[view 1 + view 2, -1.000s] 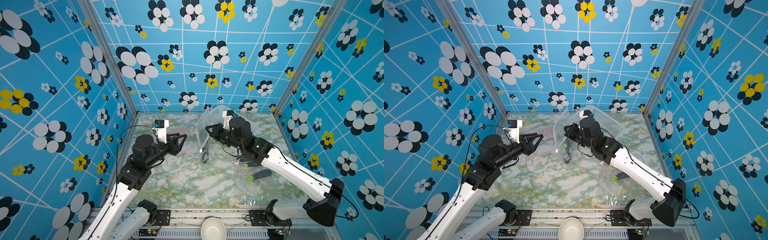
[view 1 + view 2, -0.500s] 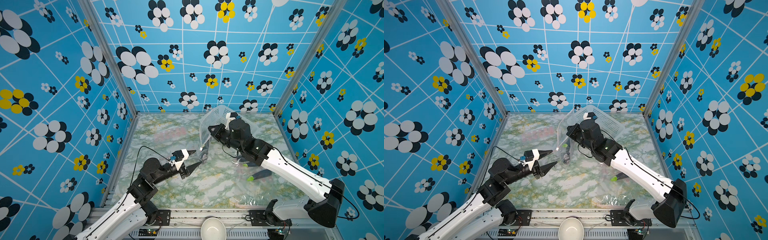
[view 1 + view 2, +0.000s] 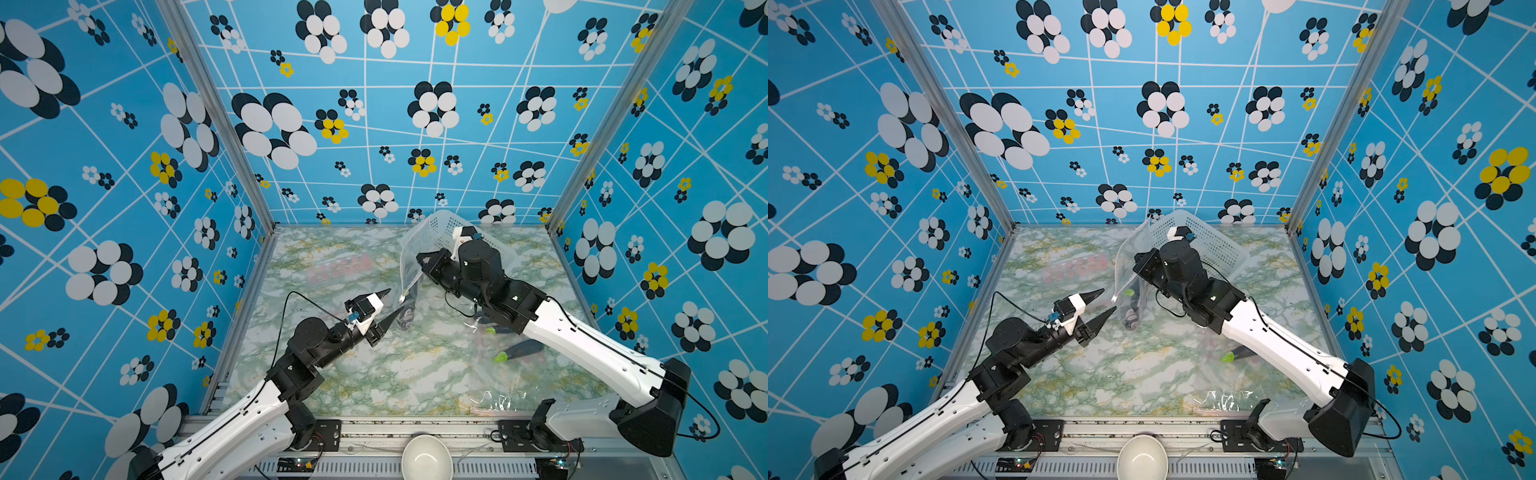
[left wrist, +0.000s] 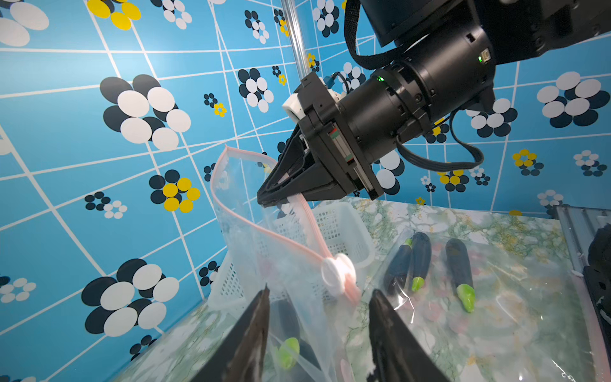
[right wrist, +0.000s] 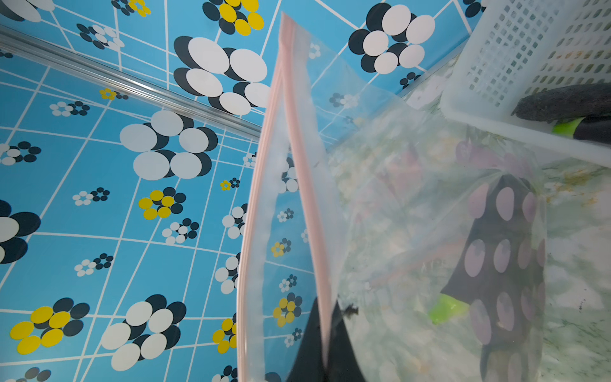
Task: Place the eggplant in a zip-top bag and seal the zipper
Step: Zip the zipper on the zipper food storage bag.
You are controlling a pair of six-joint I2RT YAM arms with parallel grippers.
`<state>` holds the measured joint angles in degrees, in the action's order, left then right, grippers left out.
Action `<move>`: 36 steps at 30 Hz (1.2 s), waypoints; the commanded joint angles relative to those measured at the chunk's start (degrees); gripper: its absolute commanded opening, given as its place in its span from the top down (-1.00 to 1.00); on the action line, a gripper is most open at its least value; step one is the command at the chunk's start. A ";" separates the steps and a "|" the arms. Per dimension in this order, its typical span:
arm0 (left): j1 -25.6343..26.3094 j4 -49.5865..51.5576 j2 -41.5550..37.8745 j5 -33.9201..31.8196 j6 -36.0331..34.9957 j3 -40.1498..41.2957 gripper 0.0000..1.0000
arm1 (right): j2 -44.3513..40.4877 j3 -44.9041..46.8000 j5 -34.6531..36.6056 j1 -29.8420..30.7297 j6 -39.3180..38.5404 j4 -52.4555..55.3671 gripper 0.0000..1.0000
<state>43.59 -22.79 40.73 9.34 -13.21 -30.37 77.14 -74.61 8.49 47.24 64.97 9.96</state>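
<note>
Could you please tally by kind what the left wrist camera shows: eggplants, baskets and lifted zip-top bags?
Eggplants: 4 (the bagged eggplant plus three table eggplants)
White basket: 1
Lifted zip-top bag: 1
Total: 6

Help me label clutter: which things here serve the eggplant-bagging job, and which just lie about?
Job: clear zip-top bag with pink zipper; dark eggplant with green stem inside it; white round slider.
Lying about: white perforated plastic basket; other bagged eggplants; white round bowl.
</note>
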 commanded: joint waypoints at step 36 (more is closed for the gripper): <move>-13.75 45.10 10.09 25.23 1.55 -31.08 1.00 | -16.17 9.39 -7.97 -0.11 -53.75 -5.78 -0.51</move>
<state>30.61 13.52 49.58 27.75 -9.56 -58.39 61.41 -64.34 8.91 47.59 30.00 3.64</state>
